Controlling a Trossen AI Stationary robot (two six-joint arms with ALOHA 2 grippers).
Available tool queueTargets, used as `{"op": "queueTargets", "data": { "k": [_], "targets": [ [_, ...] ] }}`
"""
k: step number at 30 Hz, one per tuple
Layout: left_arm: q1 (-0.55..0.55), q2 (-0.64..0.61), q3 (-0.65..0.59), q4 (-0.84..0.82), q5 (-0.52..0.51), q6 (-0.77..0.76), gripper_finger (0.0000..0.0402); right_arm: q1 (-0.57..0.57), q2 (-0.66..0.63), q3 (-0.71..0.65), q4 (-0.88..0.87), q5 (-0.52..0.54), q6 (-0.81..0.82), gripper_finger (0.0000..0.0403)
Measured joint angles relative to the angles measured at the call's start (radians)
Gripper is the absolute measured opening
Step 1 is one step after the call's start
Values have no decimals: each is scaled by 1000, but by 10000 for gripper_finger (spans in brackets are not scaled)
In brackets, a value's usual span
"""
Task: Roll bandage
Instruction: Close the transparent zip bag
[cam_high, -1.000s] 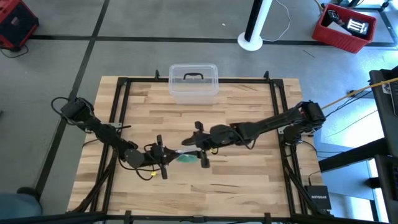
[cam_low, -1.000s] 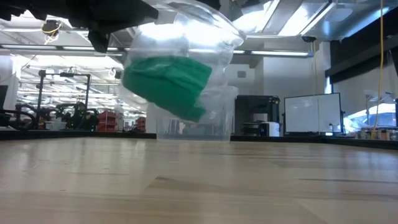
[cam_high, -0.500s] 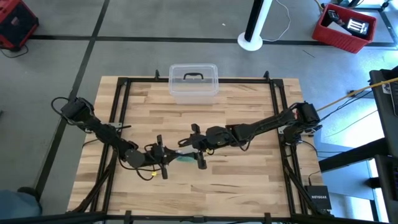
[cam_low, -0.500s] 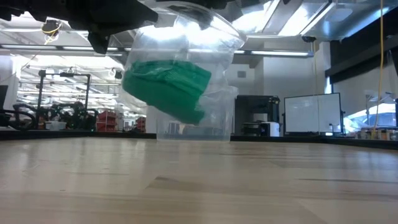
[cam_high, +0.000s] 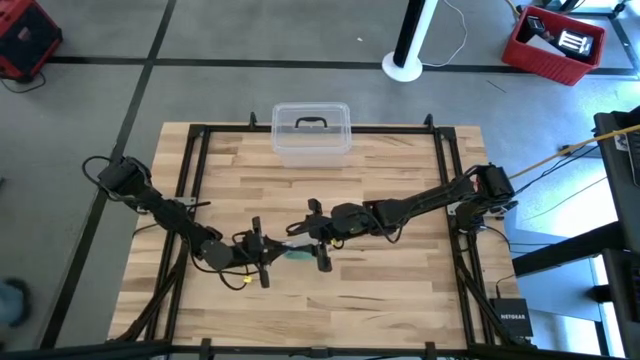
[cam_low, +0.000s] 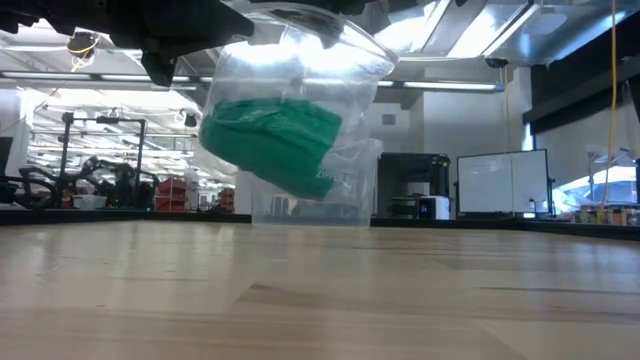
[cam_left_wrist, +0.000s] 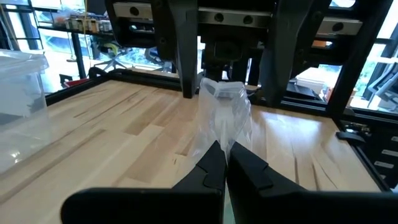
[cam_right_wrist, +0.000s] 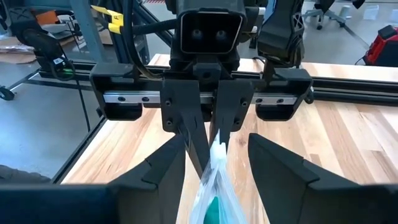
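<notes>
You see both dark arms stretched low toward the middle of the light wooden table, meeting nose to nose near its front half. Your left gripper comes from the left side and its fingers are clenched on the edge of the clear crinkled plastic bag. Your right gripper reaches in from the right side with its fingers spread apart on both sides of the bag, and you cannot tell from here if they touch it. Behind the arms, at the far edge of the table, stands a clear plastic box with a dark handle on its lid, well apart from the grippers. The teal-green soft fabric bandage sits bunched inside the bag, hanging above the table between the two grippers, just beside the right one.
</notes>
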Motion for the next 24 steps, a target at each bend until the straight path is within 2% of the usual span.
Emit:
{"op": "queueTargets", "data": {
  "k": [24],
  "targets": [
    [-19,0,0,-2,20,-7,0,0,0,0,1,0,46,188]
  ]
}}
